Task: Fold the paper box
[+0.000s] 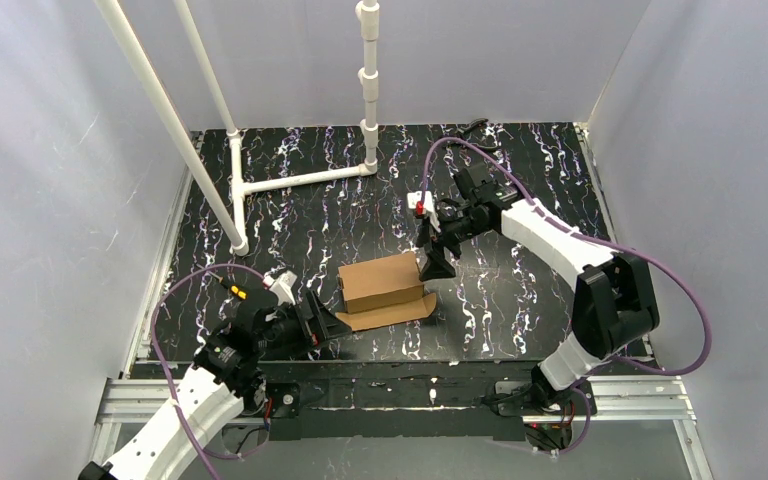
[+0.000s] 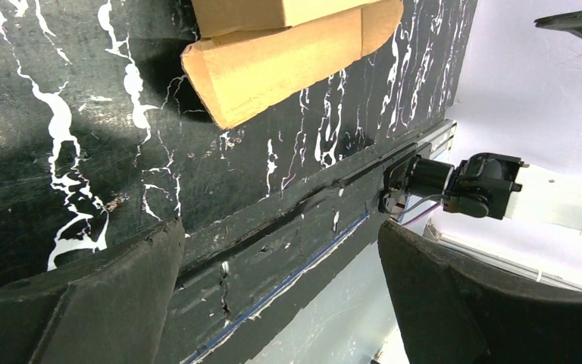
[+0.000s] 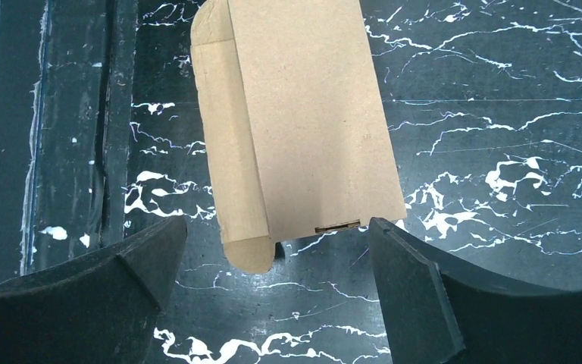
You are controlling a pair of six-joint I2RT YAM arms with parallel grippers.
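The paper box (image 1: 380, 283) lies near the middle of the black, white-veined counter (image 1: 520, 180), closer to the near edge than the far one. Its main body already stands up as a low rectangular shape. One long flap (image 1: 390, 314) with rounded corners is not yet folded and lies flat on the counter along the side facing the arms.

The left hand (image 1: 325, 318) sits low, just beside the box's near left corner. It is released, its fingers (image 2: 121, 303) spread wide with nothing between them, and its camera looks along the counter at the flap's edge. The right hand (image 1: 437, 268) hovers at the box's right end, also released and grasping nothing. Its fingers (image 3: 424, 296) frame that end from above without touching it, as far as the wrist view shows.

The task looks late: the walls seem formed, and the step in hand appears to be closing that last long flap. The next move likely calls for one hand to steady the body, probably the right, pressing or pinching the right end so the light cardboard does not slide. The left would then get a fingertip under the flap's free edge, lift it about its crease and tuck it against or into the body. Getting under so thin an edge is probably the hard part.
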